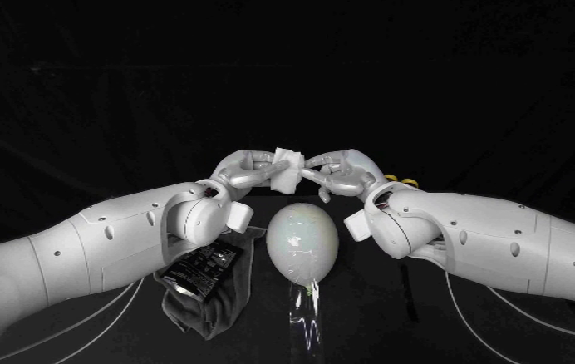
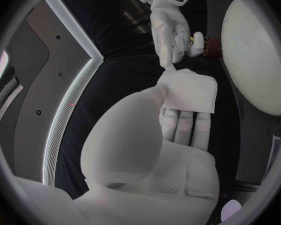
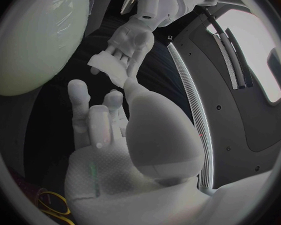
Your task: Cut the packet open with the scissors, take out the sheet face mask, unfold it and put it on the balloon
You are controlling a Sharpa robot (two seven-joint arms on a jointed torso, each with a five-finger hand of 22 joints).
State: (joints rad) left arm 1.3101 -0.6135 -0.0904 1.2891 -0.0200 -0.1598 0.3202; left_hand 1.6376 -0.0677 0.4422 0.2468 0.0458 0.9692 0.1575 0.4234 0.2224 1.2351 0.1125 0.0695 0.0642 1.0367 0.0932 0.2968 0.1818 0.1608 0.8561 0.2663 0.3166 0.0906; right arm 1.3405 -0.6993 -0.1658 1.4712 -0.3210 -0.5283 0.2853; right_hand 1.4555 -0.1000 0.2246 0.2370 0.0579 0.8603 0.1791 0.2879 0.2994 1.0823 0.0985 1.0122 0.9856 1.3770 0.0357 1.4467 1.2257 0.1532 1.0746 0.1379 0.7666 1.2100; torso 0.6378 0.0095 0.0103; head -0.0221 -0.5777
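Observation:
My left hand (image 1: 246, 167) holds the folded white sheet mask (image 1: 287, 170) up above the table, just behind the balloon's far end. In the left wrist view the mask (image 2: 190, 90) lies over that hand's fingers (image 2: 185, 127) under its thumb. My right hand (image 1: 341, 173) faces it with fingers spread, and one fingertip (image 2: 168, 65) touches the mask's edge. The right wrist view shows the mask (image 3: 109, 65) in the left hand (image 3: 131, 37). The pale balloon (image 1: 302, 243) lies on the table below. The black packet (image 1: 203, 266) rests on a dark cloth (image 1: 222, 306).
The yellow-handled scissors (image 1: 407, 181) lie behind my right arm, and the right wrist view shows them (image 3: 53, 205) beside that hand. White cables run along the table's front corners.

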